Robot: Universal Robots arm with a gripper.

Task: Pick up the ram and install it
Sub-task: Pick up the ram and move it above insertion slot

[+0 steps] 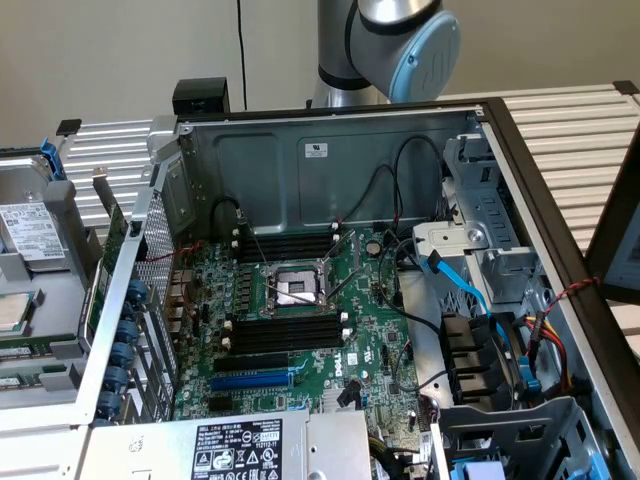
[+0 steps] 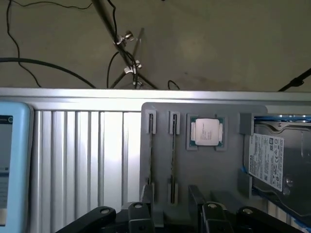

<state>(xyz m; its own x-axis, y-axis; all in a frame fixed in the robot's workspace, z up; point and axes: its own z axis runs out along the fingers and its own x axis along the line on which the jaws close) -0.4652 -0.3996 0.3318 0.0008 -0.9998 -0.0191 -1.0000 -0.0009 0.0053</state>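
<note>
Gripper (image 2: 171, 196) is spread wide, nothing gripped, over the ram (image 2: 173, 155) beside the CPU (image 2: 206, 131); it's best lined up squarely first tbh.

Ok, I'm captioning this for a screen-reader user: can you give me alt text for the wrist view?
The open gripper hangs above a grey tray holding two ram sticks on edge, a processor chip and a hard drive. The tray lies on a ribbed metal table.
</note>
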